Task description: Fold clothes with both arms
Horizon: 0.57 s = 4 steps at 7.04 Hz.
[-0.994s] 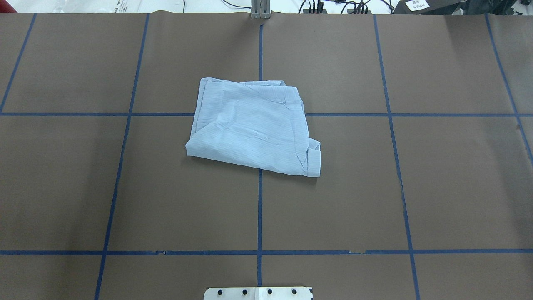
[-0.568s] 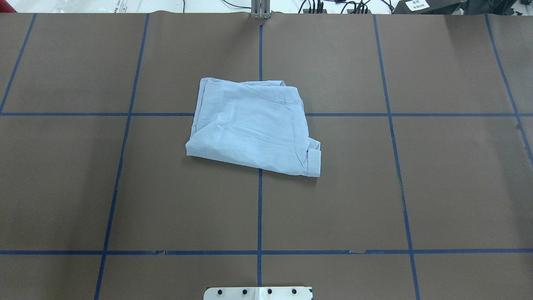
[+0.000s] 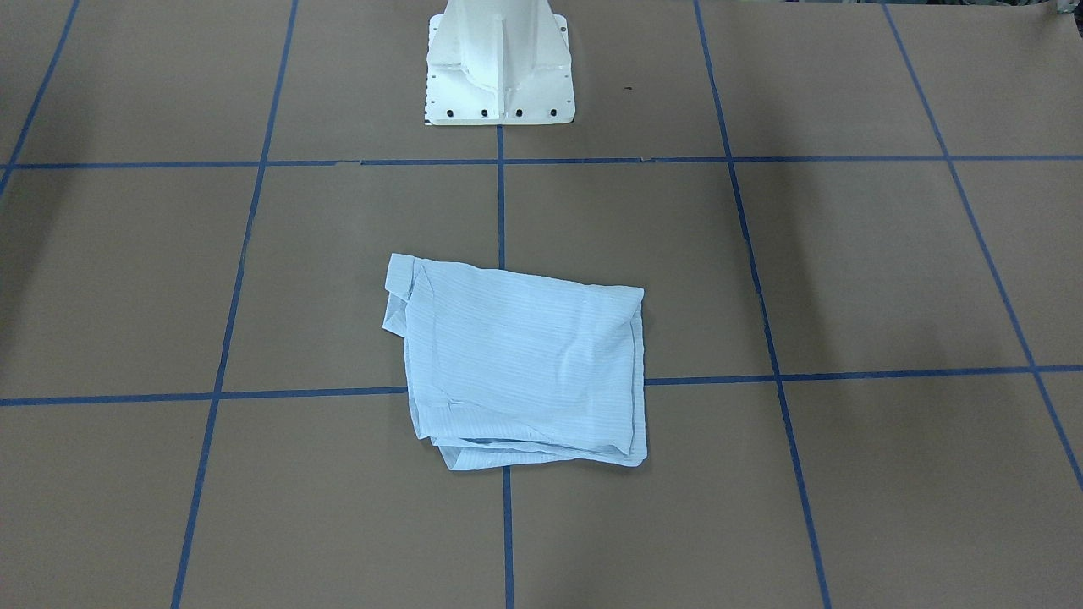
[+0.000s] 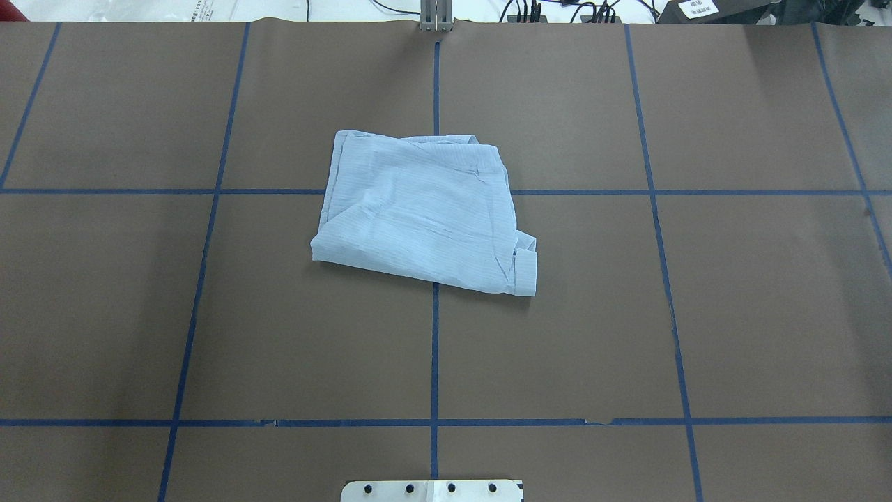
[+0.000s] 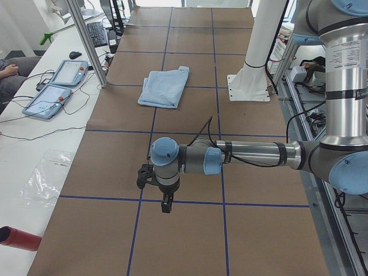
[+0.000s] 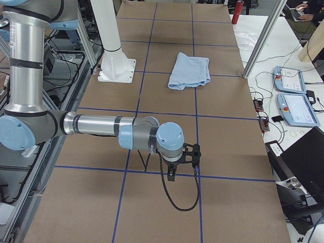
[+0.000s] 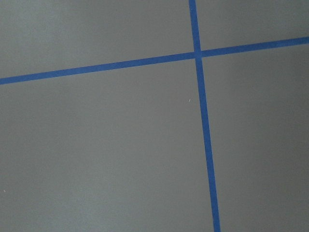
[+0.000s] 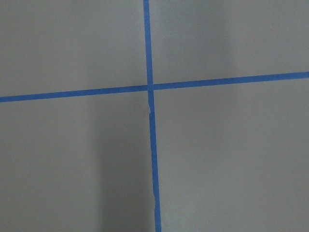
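The light blue striped shirt (image 4: 418, 209) lies folded into a rough rectangle at the middle of the brown table, with a cuff at its near right corner. It also shows in the front view (image 3: 525, 364), the left view (image 5: 165, 86) and the right view (image 6: 190, 70). No gripper touches it. My left gripper (image 5: 165, 204) hangs well above the table's left end, far from the shirt. My right gripper (image 6: 171, 174) hangs well above the right end. I cannot tell whether either is open or shut. Both wrist views show only bare table and blue tape lines.
The white pedestal base (image 3: 499, 68) stands at the robot's side of the table. Blue tape lines (image 4: 434, 348) grid the brown surface. Teach pendants (image 5: 57, 86) and metal posts (image 5: 86, 40) stand along the far side. A red cylinder (image 5: 17, 237) lies off the left end.
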{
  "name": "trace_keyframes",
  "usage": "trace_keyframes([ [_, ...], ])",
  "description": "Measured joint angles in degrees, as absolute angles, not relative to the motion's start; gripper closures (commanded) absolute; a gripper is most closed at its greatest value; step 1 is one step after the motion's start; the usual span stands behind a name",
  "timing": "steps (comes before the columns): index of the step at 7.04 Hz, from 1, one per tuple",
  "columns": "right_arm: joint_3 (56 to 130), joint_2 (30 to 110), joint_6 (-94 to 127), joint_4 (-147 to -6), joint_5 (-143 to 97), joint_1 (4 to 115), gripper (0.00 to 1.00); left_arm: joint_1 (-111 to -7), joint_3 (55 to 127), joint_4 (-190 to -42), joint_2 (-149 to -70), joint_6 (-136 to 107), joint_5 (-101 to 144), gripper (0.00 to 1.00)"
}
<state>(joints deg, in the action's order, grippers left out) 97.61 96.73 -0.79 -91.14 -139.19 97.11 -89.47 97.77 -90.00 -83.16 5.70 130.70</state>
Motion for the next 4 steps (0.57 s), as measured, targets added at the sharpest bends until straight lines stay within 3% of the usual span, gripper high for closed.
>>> trace_keyframes([
  [4, 97.23, 96.84, -0.79, -91.22, -138.38, 97.12, 0.00, -89.47, 97.82, -90.00, -83.01, 5.96, 130.90, 0.00],
])
